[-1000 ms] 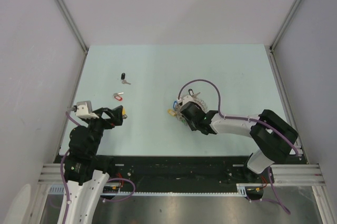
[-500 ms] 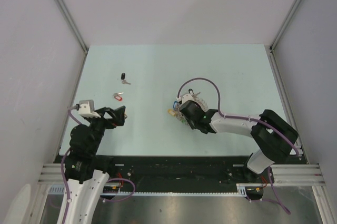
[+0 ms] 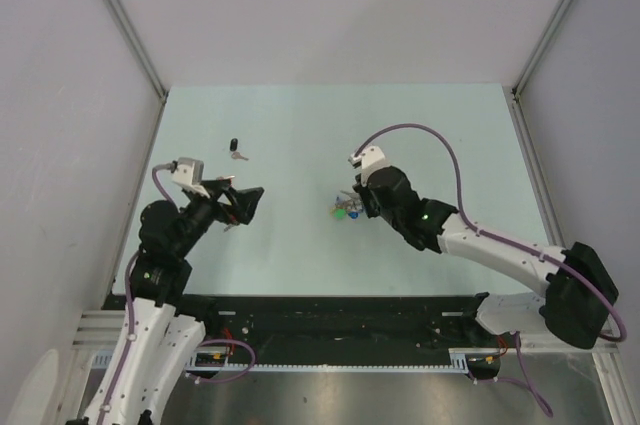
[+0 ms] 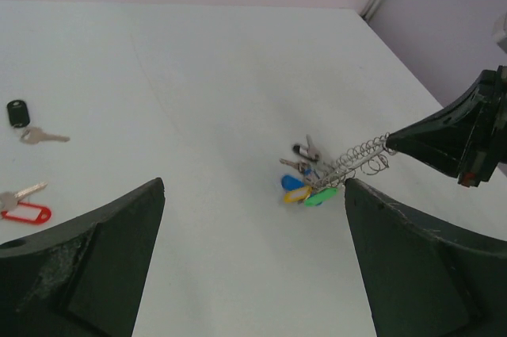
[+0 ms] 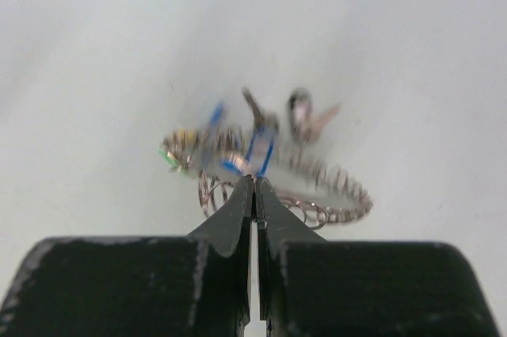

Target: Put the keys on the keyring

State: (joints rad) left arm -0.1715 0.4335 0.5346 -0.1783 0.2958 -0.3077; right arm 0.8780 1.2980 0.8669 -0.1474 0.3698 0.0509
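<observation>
My right gripper (image 3: 357,204) is shut on the keyring (image 3: 346,210), a silvery coiled ring with small keys and blue, green and yellow tags. The right wrist view shows the shut tips (image 5: 254,185) pinching the ring (image 5: 333,194), which is blurred. In the left wrist view the ring (image 4: 348,164) hangs tilted from the right gripper (image 4: 390,140), tags lowest. My left gripper (image 3: 243,203) is open and empty (image 4: 253,194), facing the ring from the left. The black-headed key (image 3: 235,148) (image 4: 17,112) and the red-headed key (image 4: 25,212) lie on the table at the left. In the top view the left gripper hides the red key.
The pale green table (image 3: 440,135) is walled by grey panels on the left, back and right. Its near edge meets a black rail (image 3: 340,317) where the arm bases stand.
My right gripper has raised and turned the keyring, with its wrist swung back and to the right. My left gripper has moved forward and right, over the red key, now facing the ring.
</observation>
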